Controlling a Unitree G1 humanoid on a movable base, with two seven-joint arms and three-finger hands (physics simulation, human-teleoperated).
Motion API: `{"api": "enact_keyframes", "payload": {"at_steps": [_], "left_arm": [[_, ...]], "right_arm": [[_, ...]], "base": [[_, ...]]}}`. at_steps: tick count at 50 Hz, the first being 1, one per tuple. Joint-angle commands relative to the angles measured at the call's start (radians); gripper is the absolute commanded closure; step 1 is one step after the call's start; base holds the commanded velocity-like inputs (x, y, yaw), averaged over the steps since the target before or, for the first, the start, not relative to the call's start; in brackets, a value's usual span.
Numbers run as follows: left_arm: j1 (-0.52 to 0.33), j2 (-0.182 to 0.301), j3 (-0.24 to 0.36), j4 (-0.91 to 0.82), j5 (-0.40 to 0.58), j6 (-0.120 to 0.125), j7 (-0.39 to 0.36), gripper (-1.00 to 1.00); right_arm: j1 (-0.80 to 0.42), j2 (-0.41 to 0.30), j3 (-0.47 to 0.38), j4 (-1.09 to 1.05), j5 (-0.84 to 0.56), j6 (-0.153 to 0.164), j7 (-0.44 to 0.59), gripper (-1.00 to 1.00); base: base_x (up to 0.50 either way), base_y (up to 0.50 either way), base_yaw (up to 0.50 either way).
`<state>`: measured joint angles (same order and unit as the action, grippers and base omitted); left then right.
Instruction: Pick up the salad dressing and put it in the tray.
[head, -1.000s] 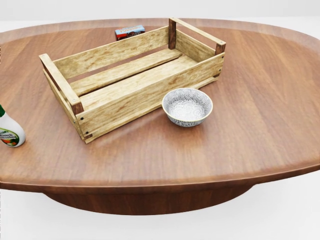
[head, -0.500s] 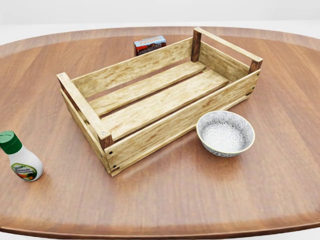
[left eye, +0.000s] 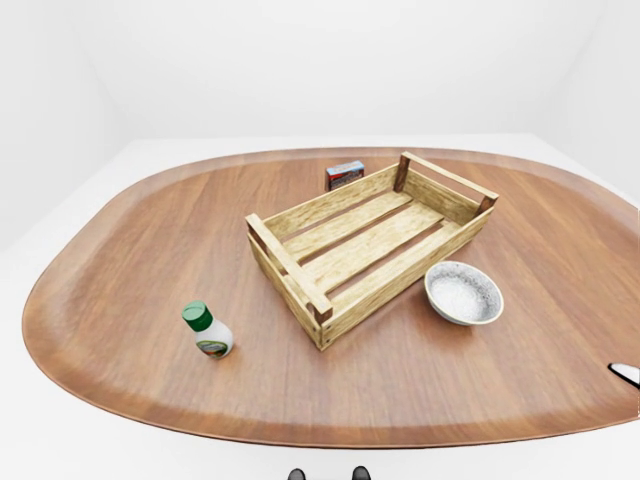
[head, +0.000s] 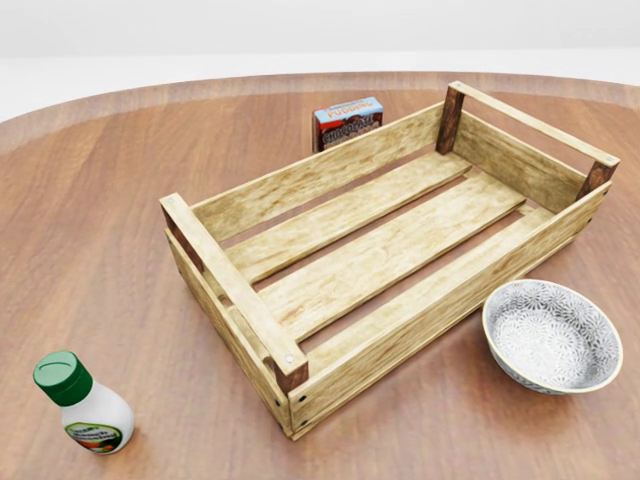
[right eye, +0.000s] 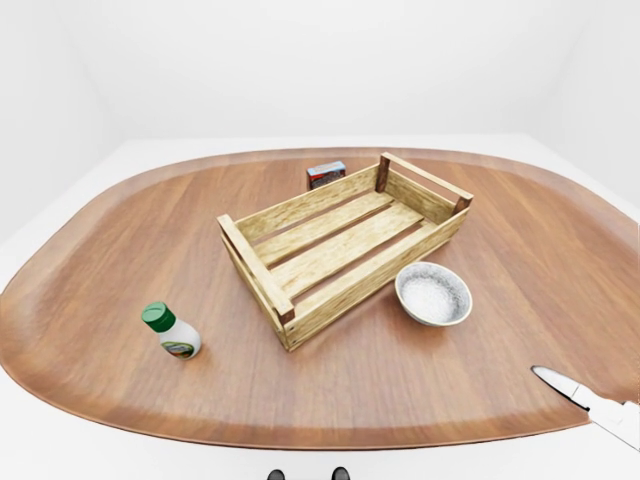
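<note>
A part of the robot's own arm is being shown at the table's near right only by the eye views; no hand is being shown, so grip cannot be told.

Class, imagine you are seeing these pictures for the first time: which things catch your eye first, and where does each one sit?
The slatted wooden tray dominates the middle of the head view, lying at an angle on the brown oval table. At its lower right stands a patterned bowl, and at the lower left the green-capped salad dressing stands apart from the tray. A small box peeks up behind the tray's top wall.
</note>
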<state>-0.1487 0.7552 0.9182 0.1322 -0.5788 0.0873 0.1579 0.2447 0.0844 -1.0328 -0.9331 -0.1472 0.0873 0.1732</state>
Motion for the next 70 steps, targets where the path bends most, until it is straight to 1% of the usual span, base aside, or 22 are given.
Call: {"api": "enact_keyframes", "payload": {"at_steps": [1,21,30,39,41,42,43,44,45,46,50,55,56,59,63,70], "left_arm": [[-0.006,0.004,-0.023,0.039,-0.001,0.000,-0.007,-1.00],[0.002,-0.003,-0.023,0.034,-0.005,0.000,-0.008,-1.00],[0.005,-0.007,-0.016,0.020,-0.006,0.000,-0.008,-1.00],[0.008,-0.009,-0.006,-0.005,-0.009,0.000,-0.002,-1.00],[0.008,-0.010,-0.006,-0.011,-0.009,0.000,0.000,-1.00],[0.008,-0.010,-0.006,-0.012,-0.008,0.000,0.001,-1.00],[0.008,-0.011,-0.006,-0.013,-0.008,0.000,0.001,-1.00],[0.008,-0.011,-0.005,-0.014,-0.007,0.000,0.001,-1.00],[0.007,-0.011,-0.005,-0.012,-0.007,0.000,0.001,-1.00],[0.007,-0.010,-0.005,-0.012,-0.007,0.000,0.000,-1.00],[0.006,-0.010,-0.006,-0.012,-0.007,0.000,0.000,-1.00],[0.007,-0.011,-0.005,-0.016,-0.007,0.000,0.002,-1.00],[0.007,-0.010,-0.003,-0.020,-0.008,0.000,0.003,-1.00],[0.008,-0.011,-0.002,-0.024,-0.008,0.000,0.004,-1.00],[0.006,-0.013,-0.005,-0.028,-0.006,0.000,0.005,-1.00],[0.008,-0.015,0.001,-0.046,-0.006,0.000,0.008,-1.00]], "right_arm": [[-0.009,-0.020,0.019,0.012,-0.048,0.000,-0.006,-1.00],[-0.012,-0.025,0.032,0.024,-0.079,0.000,-0.007,-1.00],[-0.014,-0.028,0.014,0.027,-0.047,0.000,-0.006,-1.00],[-0.019,-0.028,0.033,0.027,-0.046,0.000,-0.006,-1.00],[-0.020,-0.017,0.016,0.051,0.021,0.000,-0.001,-1.00],[-0.015,-0.017,0.025,0.076,0.028,0.000,0.001,-1.00],[-0.019,-0.019,0.036,0.099,0.023,0.000,-0.021,-1.00],[-0.013,-0.026,0.039,0.089,0.023,0.000,-0.016,-1.00],[-0.003,-0.035,0.067,0.086,-0.030,0.000,-0.005,-1.00],[0.002,-0.036,0.080,0.108,-0.116,0.000,-0.040,-1.00],[-0.002,-0.025,0.058,0.104,-0.057,0.000,-0.031,-1.00],[-0.010,-0.032,0.059,0.095,-0.056,0.000,-0.026,-1.00],[-0.018,-0.029,0.044,0.084,-0.008,0.000,-0.023,-1.00],[-0.015,-0.026,0.016,0.080,0.060,0.000,-0.024,-1.00],[-0.005,-0.029,-0.012,0.089,0.093,0.000,-0.021,-1.00],[0.000,-0.025,-0.023,0.098,0.111,0.000,-0.016,-1.00]], "base": [[0.41,0.33,0.00],[0.42,0.32,0.00],[0.43,0.29,0.00],[0.43,0.29,0.00],[0.22,0.15,0.00],[0.00,0.00,0.00],[0.00,0.00,0.00],[0.00,0.00,0.00],[0.00,0.00,0.00],[0.04,0.50,0.00],[0.04,0.50,0.00],[0.04,0.50,0.00],[0.13,0.40,0.00],[0.00,0.00,0.00],[0.00,0.00,0.00],[0.00,0.00,0.00]]}}
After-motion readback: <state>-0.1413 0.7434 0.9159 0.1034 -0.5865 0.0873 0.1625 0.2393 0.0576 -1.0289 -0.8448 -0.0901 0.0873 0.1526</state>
